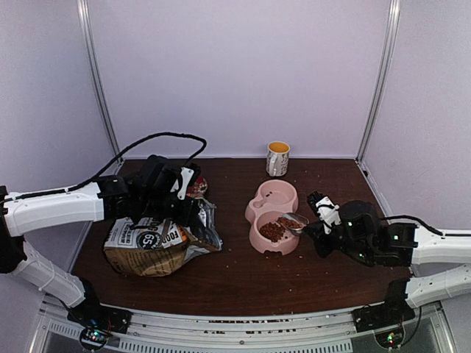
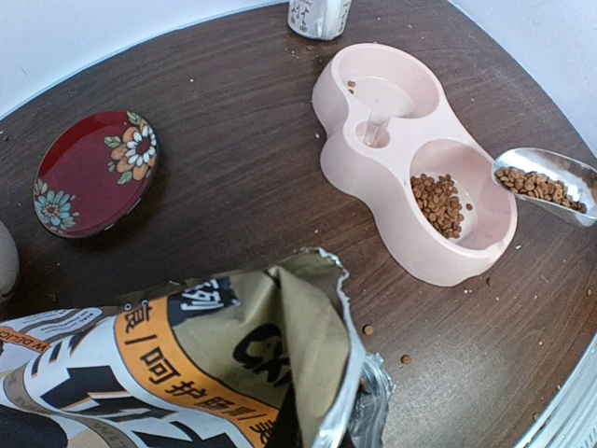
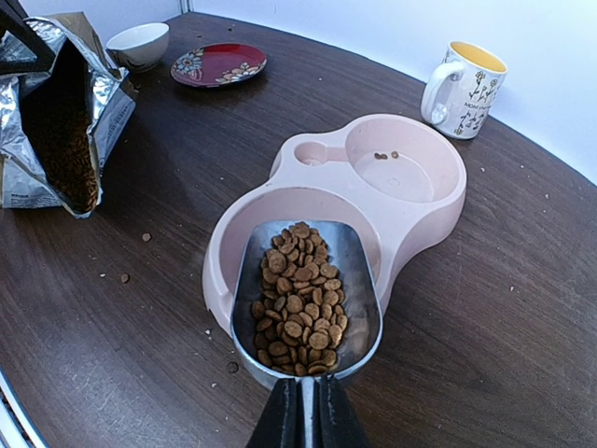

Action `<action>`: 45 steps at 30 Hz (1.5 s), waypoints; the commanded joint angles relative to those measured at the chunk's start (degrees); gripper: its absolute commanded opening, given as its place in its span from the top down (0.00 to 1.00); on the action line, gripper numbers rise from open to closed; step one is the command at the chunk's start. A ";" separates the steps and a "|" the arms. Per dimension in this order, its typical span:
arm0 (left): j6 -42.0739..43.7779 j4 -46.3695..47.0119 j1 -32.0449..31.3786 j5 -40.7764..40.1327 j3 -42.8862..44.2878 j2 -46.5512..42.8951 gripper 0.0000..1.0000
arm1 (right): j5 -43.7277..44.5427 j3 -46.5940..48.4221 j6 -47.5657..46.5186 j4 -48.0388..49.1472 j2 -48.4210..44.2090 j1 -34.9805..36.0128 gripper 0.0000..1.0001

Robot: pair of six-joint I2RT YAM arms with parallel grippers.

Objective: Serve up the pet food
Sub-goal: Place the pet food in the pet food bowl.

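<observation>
From above, the right fingers [image 1: 309,223] pinch the handle of a metal scoop [image 1: 293,220] whose tip hangs over the near well of a pink double bowl [image 1: 259,244], right of the tabletop's [image 1: 243,276] middle. Kibble [image 1: 271,232] lies in that well. The left fingers [image 1: 188,200] are clamped on the top of a tan paper bag [image 1: 154,243] near the left edge. A mug [image 1: 277,158] stands by the far edge.

The left wrist view shows the bag's torn mouth, a red flowered saucer [image 2: 93,173] beyond it, and stray pellets on the dark wood.

In the right wrist view the fingers are pressed tight on the handle, the scoop heaped with kibble above the bowl. A white bowl [image 3: 138,44] sits beside the saucer, with pale walls behind
</observation>
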 commanded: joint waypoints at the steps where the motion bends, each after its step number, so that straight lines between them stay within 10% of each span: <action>1: 1.47 6.72 0.33 -1.90 2.16 -0.18 1.00 | -0.83 2.51 -0.20 -1.79 -0.51 -0.38 1.00; 45: 2.08 7.86 0.36 -1.86 0.80 -0.81 1.00 | -5.15 12.35 -4.96 -16.39 2.67 -2.55 1.00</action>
